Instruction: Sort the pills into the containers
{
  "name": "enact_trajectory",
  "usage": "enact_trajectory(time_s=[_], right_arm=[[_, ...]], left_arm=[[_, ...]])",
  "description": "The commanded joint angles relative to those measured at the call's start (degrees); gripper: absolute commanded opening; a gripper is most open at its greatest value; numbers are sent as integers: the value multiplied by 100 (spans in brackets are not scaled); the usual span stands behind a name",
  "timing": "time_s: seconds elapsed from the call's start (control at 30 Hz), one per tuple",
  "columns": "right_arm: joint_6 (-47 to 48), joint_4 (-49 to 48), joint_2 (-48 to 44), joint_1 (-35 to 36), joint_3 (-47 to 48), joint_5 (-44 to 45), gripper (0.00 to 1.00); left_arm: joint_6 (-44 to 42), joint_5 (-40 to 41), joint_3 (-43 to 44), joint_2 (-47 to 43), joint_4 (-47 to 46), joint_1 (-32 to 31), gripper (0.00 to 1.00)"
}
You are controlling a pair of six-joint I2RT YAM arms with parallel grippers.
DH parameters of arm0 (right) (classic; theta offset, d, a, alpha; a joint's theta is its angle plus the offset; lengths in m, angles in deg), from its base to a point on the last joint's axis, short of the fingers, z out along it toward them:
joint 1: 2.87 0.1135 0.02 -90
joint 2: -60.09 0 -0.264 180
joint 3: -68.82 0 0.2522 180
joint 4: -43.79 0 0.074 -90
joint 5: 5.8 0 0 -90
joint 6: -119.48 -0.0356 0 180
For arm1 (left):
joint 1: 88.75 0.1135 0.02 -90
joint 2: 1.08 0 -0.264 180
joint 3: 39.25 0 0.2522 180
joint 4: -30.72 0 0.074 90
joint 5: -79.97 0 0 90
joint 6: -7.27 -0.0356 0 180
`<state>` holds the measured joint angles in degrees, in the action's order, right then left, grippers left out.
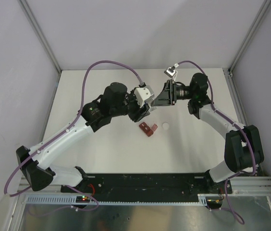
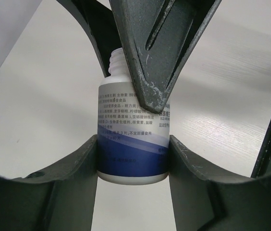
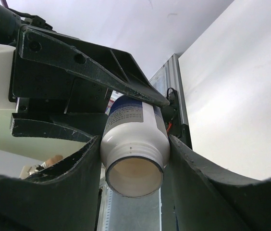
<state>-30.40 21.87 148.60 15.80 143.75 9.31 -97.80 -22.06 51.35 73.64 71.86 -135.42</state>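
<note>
Left pincer (image 2: 133, 144), right pincer (image 3: 134, 144) clamp uncapped bottle (image 2: 126, 120).

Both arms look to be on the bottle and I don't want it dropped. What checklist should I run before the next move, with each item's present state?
1. Left end effector gripping the bottle at its base: ok, both fingers touch it.
2. Right end effector gripping near the neck: ok.
3. Cap off: ok; the neck is bare, and the white cap lies on the table.
4. Dark red pill box lies apart from the cap: ok.
5. Pill box lids open: cannot tell.
6. Pills inside the bottle: cannot tell.
</note>
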Motion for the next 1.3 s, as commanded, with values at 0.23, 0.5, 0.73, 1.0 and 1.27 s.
enact_trajectory(time_s=[0.23, 0.5, 0.73, 1.0, 1.27], right_arm=[[2046, 2269, -557, 22, 377, 365, 72], [2694, 3068, -609, 20, 492, 631, 88], [3319, 3732, -582, -240, 580, 924, 92], [4194, 4482, -668, -471, 671, 1239, 93], [5177, 5378, -767, -765, 761, 1453, 93]], left_arm=[[57, -215, -432, -226, -477, 129, 0], [175, -356, -794, -357, -705, 220, 0], [244, -511, -1060, -569, -766, 401, 0], [259, -690, -1718, -812, -1035, 522, 0], [304, -610, -2403, -1042, -1444, 566, 0]])
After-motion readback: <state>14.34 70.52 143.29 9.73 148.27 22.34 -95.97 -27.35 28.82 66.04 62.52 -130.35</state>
